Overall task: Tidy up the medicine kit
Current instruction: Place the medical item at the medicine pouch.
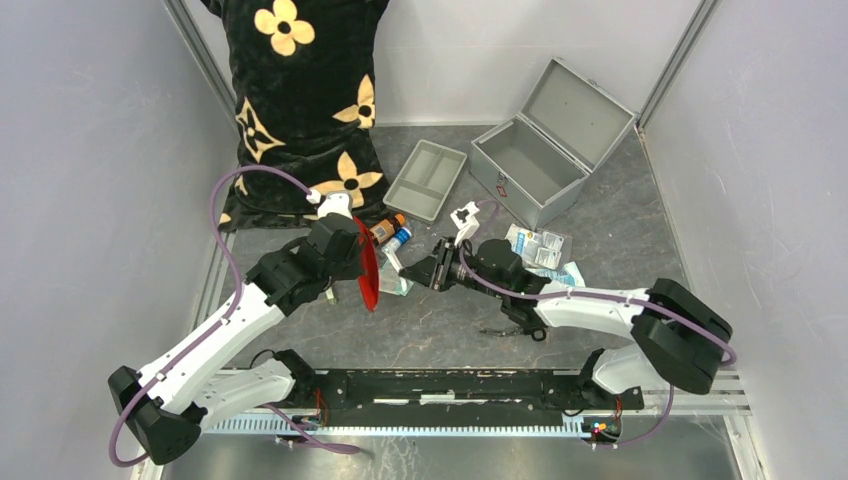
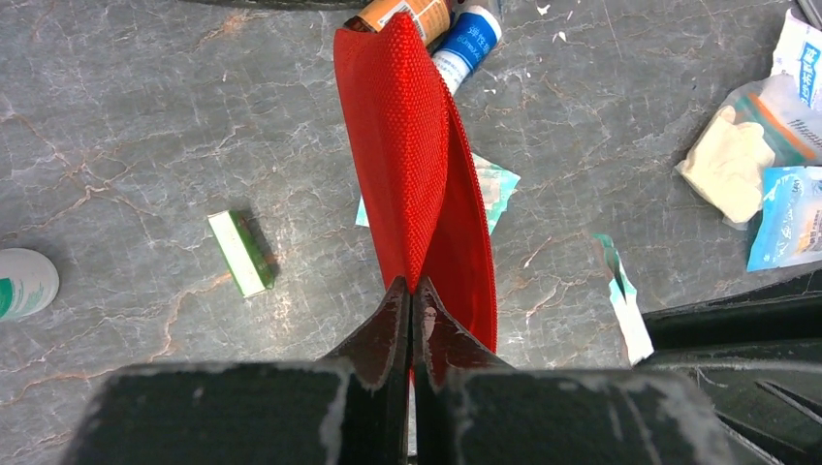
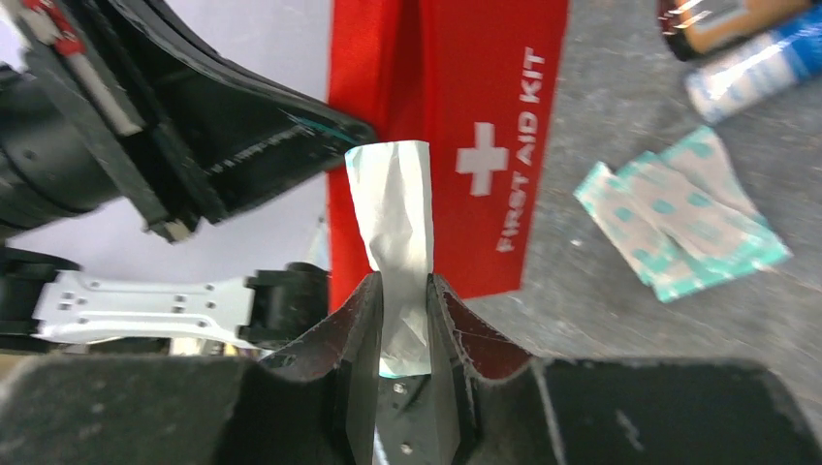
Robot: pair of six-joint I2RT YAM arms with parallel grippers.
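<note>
The medicine kit [image 1: 530,165], a silver-grey metal case, stands at the back right with its lid open and nothing visible inside. My left gripper [image 2: 414,291] is shut on the upper edge of a red first-aid pouch [image 2: 412,165] and holds it upright above the table, mouth slightly parted. The pouch [image 1: 368,275] hangs between the two arms. My right gripper [image 3: 405,286] is shut on a white paper packet [image 3: 393,203], whose free end is still short of the pouch [image 3: 504,145].
A grey divided tray [image 1: 427,178] lies left of the case, to the right of a black flowered pillow [image 1: 300,100]. An orange bottle and a blue tube [image 1: 392,232], teal-spotted sachets [image 3: 679,213], a glove packet [image 2: 737,165] and a green-white box [image 2: 240,252] lie loose on the table.
</note>
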